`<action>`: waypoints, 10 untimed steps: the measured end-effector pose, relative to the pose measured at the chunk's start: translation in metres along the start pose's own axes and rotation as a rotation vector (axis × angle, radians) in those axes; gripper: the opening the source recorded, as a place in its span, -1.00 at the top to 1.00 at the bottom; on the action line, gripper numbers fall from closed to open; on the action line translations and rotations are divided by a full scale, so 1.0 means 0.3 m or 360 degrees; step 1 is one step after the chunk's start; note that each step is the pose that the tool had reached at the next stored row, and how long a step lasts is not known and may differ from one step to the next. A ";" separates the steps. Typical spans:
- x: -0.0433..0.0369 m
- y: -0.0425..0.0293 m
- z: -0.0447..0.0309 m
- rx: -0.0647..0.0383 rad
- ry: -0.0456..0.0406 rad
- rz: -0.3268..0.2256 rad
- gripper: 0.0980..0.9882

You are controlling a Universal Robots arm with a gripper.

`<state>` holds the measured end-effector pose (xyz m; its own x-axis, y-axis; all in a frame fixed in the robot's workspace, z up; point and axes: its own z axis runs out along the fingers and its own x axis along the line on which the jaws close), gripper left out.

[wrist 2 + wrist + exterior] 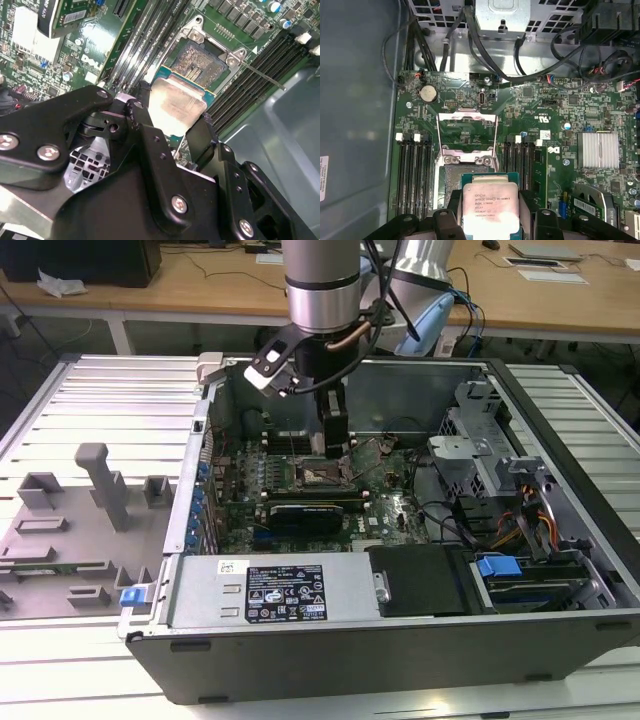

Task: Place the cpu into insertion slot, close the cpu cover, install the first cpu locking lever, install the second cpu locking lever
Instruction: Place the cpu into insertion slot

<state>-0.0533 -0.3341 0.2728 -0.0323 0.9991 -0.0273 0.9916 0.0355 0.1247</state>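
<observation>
over the open socket [451, 182], pincer [490, 212] holds cpu [490, 202] face-up.

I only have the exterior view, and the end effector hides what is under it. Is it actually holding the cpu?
Observer: Yes. In the first wrist view the end effector is shut on the cpu, metal top face up.
Operator: Is it seated in the socket?
Observer: No. In the second wrist view the socket has its contact field bare, beyond the chip's edge.
Operator: And the cpu cover?
Observer: In the first wrist view the cpu cover is swung open, lying back from the socket, with the board visible through its window.
</observation>
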 end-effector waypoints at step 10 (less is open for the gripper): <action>0.001 -0.007 0.053 -0.0005 0.0000 0.0001 0.00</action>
<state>-0.0533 -0.3341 0.2569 -0.0318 0.9991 -0.0275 0.9912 0.0350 0.1277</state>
